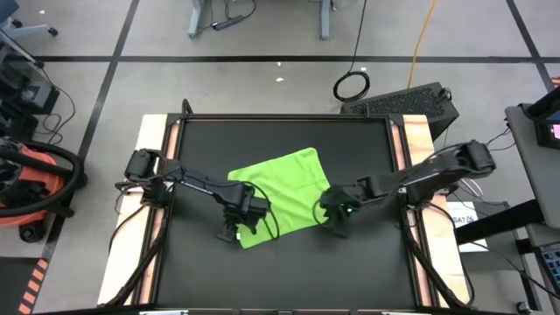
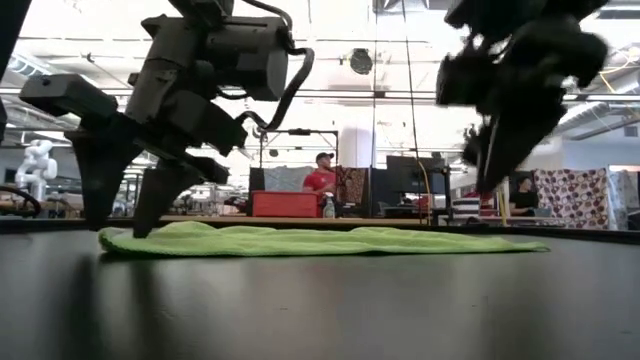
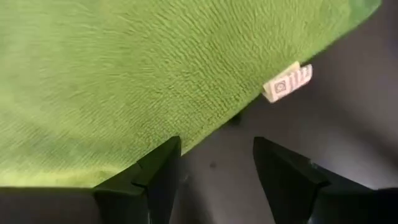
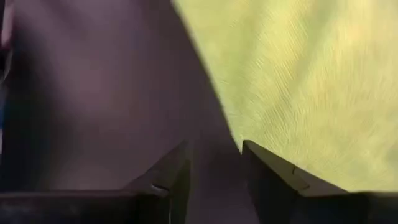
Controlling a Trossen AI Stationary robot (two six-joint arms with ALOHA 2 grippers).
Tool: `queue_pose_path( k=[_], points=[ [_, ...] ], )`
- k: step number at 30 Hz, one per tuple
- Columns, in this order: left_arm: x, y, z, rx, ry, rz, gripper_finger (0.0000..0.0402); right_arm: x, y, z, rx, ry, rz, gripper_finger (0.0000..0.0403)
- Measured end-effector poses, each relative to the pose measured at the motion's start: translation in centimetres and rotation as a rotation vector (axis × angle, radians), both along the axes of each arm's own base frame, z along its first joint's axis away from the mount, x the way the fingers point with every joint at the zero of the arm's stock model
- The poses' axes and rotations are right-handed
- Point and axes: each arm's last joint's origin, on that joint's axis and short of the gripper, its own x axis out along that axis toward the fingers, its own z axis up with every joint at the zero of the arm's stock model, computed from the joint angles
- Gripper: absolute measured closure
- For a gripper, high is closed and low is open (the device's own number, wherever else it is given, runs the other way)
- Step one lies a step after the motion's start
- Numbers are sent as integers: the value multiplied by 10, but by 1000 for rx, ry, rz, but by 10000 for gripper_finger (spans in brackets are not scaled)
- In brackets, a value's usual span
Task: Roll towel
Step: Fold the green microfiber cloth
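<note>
A lime-green towel [image 1: 284,194] lies flat and unrolled on the black tabletop [image 1: 201,140], spread between the two arms of the robot. The left gripper [image 1: 234,229] hangs over the near left corner of the cloth, fingers parted with nothing between them; the towel's edge runs just ahead of its tips, one finger over the cloth and the other over bare table, and a small white label [image 3: 287,82] sticks out from the hem a little farther along. The right gripper [image 1: 335,220] is poised at the opposite near edge, fingers parted rather less and likewise empty, the hem passing just ahead of them. The cloth looks light, soft and limp: it would likely sag and crease rather than hold a shape, and its looped pile should grip well. The near hem, one corner to each gripper, seems the natural hold for starting a roll away across the smooth, dark tabletop, which may let the cloth slide. Beyond the table, an open workshop with a person in red [image 2: 322,176] seated behind a red box [image 2: 285,203].
</note>
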Motion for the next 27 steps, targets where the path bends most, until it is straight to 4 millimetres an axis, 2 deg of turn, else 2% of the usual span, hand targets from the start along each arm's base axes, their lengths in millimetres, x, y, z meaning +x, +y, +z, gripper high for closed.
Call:
queue_pose_path(
  k=[4, 9, 14, 18, 22, 27],
  points=[
    [0, -7, 20, 66, -129, 44, 195, -22, 2, 18, -199, -30, 126, 268],
    [3, -30, 34, 90, -296, 42, 195, -40, -5, 18, -330, 83, 218, 268],
    [6, -59, 26, 92, -361, 35, 195, -38, -6, 11, -368, 120, 296, 268],
    [4, -74, 18, 136, -372, 65, 195, -32, -4, -2, -381, 143, 357, 268],
    [2, -83, 8, 158, -347, 115, 194, -29, -5, -23, -363, 185, 389, 268],
    [5, -89, -3, 162, -337, 183, 194, -30, -17, -44, -316, 215, 366, 268]
  ],
)
